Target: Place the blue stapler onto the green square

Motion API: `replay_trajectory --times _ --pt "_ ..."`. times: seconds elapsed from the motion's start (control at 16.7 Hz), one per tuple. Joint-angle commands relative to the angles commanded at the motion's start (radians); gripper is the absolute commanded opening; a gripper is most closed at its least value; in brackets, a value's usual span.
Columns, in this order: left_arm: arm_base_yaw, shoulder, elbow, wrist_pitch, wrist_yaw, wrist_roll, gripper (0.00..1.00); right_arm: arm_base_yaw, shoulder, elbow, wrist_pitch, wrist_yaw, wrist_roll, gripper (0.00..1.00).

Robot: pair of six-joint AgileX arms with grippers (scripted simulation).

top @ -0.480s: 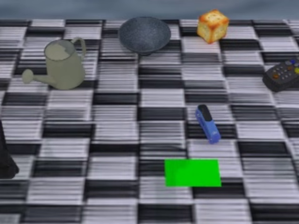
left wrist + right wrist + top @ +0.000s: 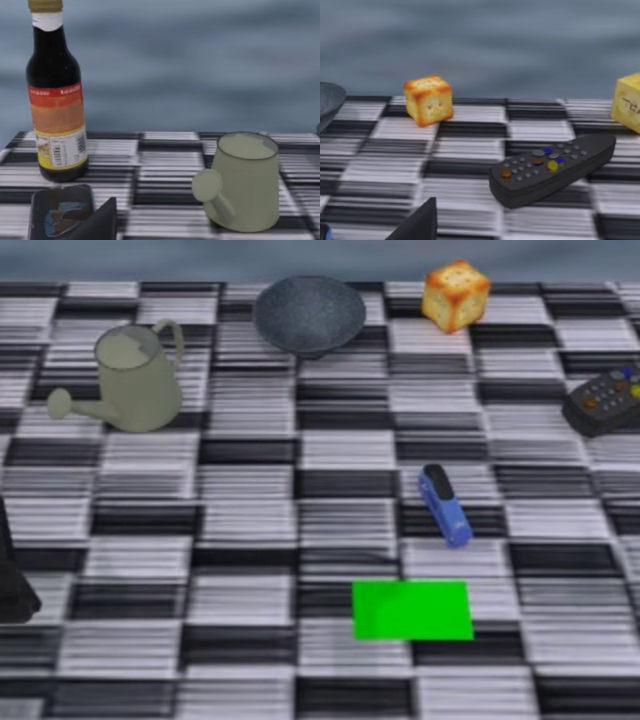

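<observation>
A: Stapler position?
B: Blue stapler [image 2: 444, 505] lies flat on the bench [image 2: 250, 540], just above the green square [image 2: 412, 610], not touching it, well right of the left arm [image 2: 14, 585].
A: Grippers?
B: Neither gripper's opening can be told; nothing seen held.

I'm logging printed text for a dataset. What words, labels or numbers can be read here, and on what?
Sauce bottle: red band lettering, label print and barcode, too blurred to read.
Yellow box: letters cut off at the frame edge, unreadable.
Remote: buttons unmarked.
Nothing else carries text.
</observation>
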Motion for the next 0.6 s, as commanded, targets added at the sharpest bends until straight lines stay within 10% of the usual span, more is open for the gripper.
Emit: replay_trajectory --times 0.6 --pt "0.000 0.000 0.000 0.000 0.000 0.000 1.00 0.210 1.057 0.898 -0.610 0.005 0.070 1.00"
